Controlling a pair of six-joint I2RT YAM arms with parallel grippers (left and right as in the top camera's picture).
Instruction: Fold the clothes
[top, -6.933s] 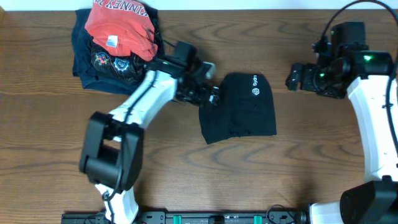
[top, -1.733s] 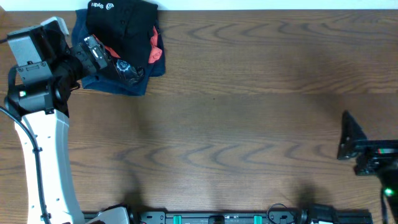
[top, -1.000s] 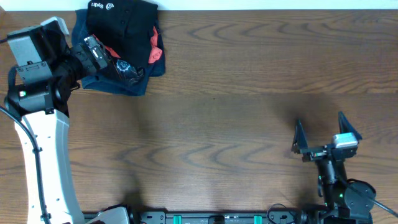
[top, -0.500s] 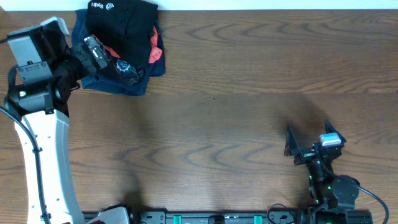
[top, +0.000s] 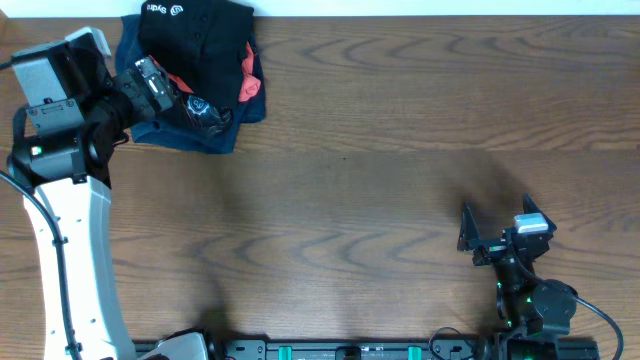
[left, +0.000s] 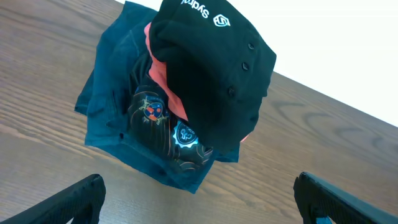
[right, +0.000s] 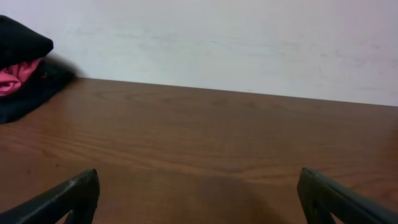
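The folded black garment with a white logo lies on top of the shirt pile at the table's far left corner. It also shows in the left wrist view and, far left, in the right wrist view. My left gripper is open and empty, just left of the pile at its near edge; in its own view the fingers are spread wide. My right gripper is open and empty, low at the front right, far from the pile; its fingers frame bare wood.
Under the black garment lie a red shirt and a navy shirt with a graphic print, also in the left wrist view. A white wall runs behind the table's far edge.
Since 6.9 s ago the black garment went from mid-table onto the pile. In the last second the right gripper shifted slightly left, then stopped; the left arm stayed still.
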